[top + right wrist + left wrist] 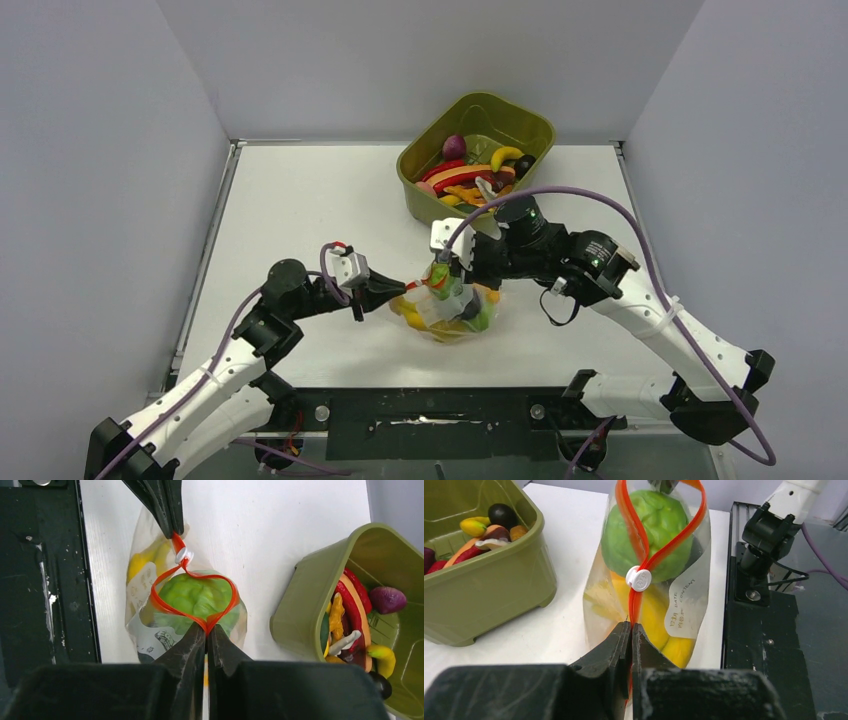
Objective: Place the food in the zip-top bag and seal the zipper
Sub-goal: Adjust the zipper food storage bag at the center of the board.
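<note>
At desk (300, 200) centre, my left hand (630, 627) and right hand (206, 630) pinch opposite ends of the orange-red zipper (634, 607), strung left–right along the clear crinkly zip-top bag (455, 312); olive-green plastic tub (425, 190) behind.

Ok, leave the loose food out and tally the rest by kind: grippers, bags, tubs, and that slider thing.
grippers: 2, the left gripper and the right gripper, both shut on the zipper
zip-top bag: 1
olive-green tub: 1
white slider: 1
Total: 5
</note>
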Motion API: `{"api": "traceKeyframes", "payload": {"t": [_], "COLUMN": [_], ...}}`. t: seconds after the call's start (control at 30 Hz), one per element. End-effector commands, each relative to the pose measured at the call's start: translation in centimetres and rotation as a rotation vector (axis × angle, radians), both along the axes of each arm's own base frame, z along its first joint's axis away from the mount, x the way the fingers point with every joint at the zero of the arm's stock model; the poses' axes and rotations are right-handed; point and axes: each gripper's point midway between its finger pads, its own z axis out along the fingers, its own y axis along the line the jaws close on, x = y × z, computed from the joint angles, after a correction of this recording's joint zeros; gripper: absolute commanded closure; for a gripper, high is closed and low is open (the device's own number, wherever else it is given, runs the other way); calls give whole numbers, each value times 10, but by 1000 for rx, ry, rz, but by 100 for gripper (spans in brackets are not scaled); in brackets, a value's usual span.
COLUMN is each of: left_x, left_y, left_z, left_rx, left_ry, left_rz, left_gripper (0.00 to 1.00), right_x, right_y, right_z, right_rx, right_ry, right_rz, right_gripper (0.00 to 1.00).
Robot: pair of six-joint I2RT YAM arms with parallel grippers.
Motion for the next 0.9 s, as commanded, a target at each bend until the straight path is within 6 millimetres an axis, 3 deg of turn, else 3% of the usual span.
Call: {"api": "traceKeyframes", "payload": {"t": [0.0, 0.07, 0.2, 0.27, 0.3, 0.37, 0.43, 0.57, 0.6, 0.73, 0.87], "left_x": [11, 14, 17, 18, 18, 18, 18, 18, 19, 22, 20], "left_y": [5, 8, 13, 15, 15, 13, 13, 14, 15, 15, 14], "left_z": [37, 31, 26, 27, 28, 30, 33, 36, 33, 18, 9], "left_rx": [-96, -88, -92, -109, -117, -132, -147, -162, -160, -136, -136], "left_ry": [-109, -99, -87, -87, -86, -85, -86, -78, -74, -54, -31], "left_rz": [67, 85, 106, 112, 112, 108, 107, 110, 119, 129, 112], "left_gripper": [100, 100, 100, 100, 100, 100, 100, 100, 100, 100, 100], "right_x": [24, 35, 35, 31, 27, 22, 25, 21, 22, 31, 28], "right_y": [-4, -20, -28, -25, -19, -4, -7, -19, -18, -13, 4], "right_z": [-11, -10, 47, 65, 66, 44, 26, 83, 77, -2, -25], "right_rx": [11, -14, 125, 194, 223, 215, 120, 303, 296, 115, 220], "right_ry": [-18, -42, -155, -176, -164, -93, -74, -200, -190, -8, 81], "right_rz": [-66, -133, -169, -156, -129, -73, -90, -103, -100, -138, -159], "right_gripper": [100, 100, 100, 100, 100, 100, 100, 100, 100, 100, 96]}}
